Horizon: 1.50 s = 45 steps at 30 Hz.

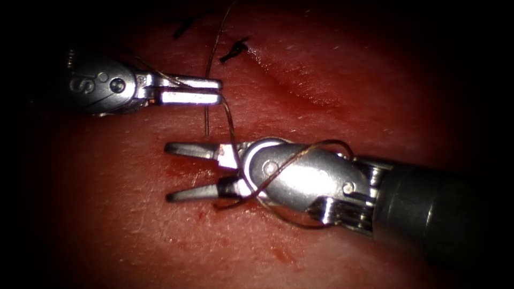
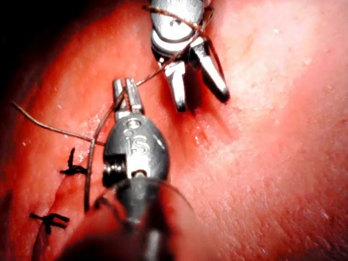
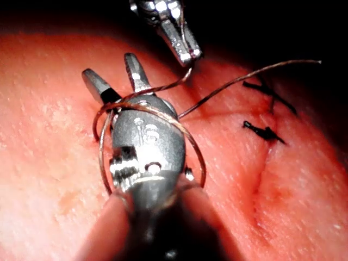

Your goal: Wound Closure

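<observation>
While the left arm's pincer [image 1: 217, 91] lies over the tissue [image 1: 107, 235] on the endoscope view's left, its jaws are closed together on the thread [image 1: 231, 128], gripping a strand near its free end, which runs back up and left from the jaws; nothing else is in its hold. From that grip the thread runs down and right to the right arm's pincer [image 1: 174, 172], where it coils in loops around the wrist body behind the jaws. Those jaws stand wide apart and hold nothing; the thread crosses between their bases without being clamped. Up beyond both tools, two dark finished stitches [image 1: 234, 51] sit along the cut [image 1: 300, 91], with red fluid [image 1: 284, 254] smeared on the tissue nearby. Judging by its look, the thread is light, fine, limp and probably slick, so the loops could slide off the smooth metal; it is best taken close to its end, squarely between the jaw faces. I cannot make out the needle, and the thread's far strand leads up past both tools and off the top of the endoscope view
</observation>
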Tool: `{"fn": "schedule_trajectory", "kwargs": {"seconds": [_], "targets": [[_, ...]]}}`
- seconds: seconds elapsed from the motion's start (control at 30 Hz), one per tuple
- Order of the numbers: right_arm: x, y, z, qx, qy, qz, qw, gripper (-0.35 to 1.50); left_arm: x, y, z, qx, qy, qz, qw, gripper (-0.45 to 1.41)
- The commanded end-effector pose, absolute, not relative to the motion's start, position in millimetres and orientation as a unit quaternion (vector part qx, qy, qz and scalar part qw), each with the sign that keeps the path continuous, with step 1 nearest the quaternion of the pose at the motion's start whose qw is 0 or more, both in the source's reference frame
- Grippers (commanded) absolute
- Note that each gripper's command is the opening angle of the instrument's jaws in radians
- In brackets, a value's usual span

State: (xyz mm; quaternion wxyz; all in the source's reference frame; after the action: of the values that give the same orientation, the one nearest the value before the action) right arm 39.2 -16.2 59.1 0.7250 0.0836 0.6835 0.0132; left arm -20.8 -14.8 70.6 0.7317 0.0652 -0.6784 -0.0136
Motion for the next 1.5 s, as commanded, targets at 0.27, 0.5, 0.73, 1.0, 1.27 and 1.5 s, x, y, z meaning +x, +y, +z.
{"fn": "schedule_trajectory", "kwargs": {"seconds": [0.27, 0.5, 0.73, 1.0, 1.27, 1.5], "targets": [[39.6, -16.6, 59.0, 0.068, 0.732, 0.029, 0.677, 0.12, -20.2, -15.0, 72.0, 0.063, -0.681, -0.022, 0.730, -0.45], [39.1, -16.5, 58.9, 0.059, 0.755, 0.055, 0.651, 0.10, -19.0, -17.9, 73.8, 0.064, -0.682, -0.029, 0.728, -0.45], [38.2, -15.5, 58.5, 0.055, 0.763, 0.079, 0.640, 0.31, -17.7, -21.0, 75.5, 0.068, -0.676, -0.037, 0.733, -0.45], [37.9, -14.1, 58.1, 0.037, 0.751, 0.113, 0.649, 0.59, -18.3, -24.4, 75.3, 0.064, -0.671, -0.040, 0.738, -0.45], [37.5, -13.2, 59.0, 0.017, 0.709, 0.158, 0.687, 0.78, -19.2, -26.0, 72.2, 0.070, -0.673, -0.047, 0.735, -0.45], [37.1, -13.3, 61.0, 0.028, 0.664, 0.202, 0.720, 0.74, -19.5, -26.5, 69.5, 0.076, -0.674, -0.054, 0.733, -0.45]]}}
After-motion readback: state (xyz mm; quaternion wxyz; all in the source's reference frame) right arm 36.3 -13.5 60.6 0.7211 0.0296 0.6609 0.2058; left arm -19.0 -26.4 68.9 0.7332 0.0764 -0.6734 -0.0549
